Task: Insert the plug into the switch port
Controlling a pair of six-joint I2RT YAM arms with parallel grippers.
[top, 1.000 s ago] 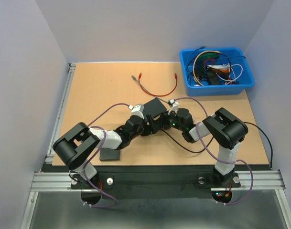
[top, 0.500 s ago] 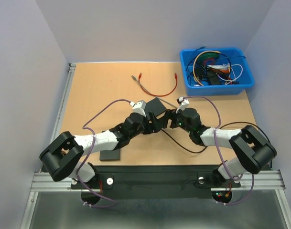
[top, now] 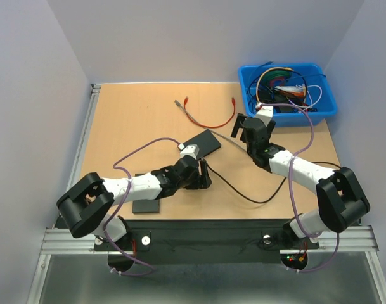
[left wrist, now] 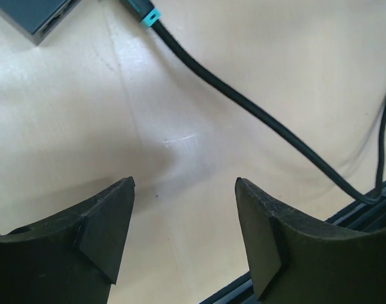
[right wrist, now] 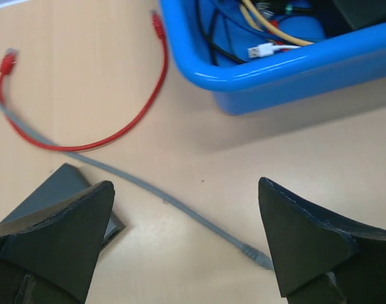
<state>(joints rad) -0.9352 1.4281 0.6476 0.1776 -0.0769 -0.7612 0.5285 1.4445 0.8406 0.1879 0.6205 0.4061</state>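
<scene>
Left gripper (left wrist: 184, 190): jaws wide, empty; teal plug (left wrist: 147, 14) lies beyond them. Right gripper (right wrist: 186, 190): jaws wide, empty; grey cable (right wrist: 164, 199) visible between them.

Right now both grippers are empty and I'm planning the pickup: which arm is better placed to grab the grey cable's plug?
Right. The right gripper hangs open over the grey cable, plug beside one finger. The left gripper is open over the black cable instead.

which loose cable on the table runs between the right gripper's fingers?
The grey cable: it crosses diagonally under the open right gripper. The red cable curves farther out; the black cable lies by the left gripper.
</scene>
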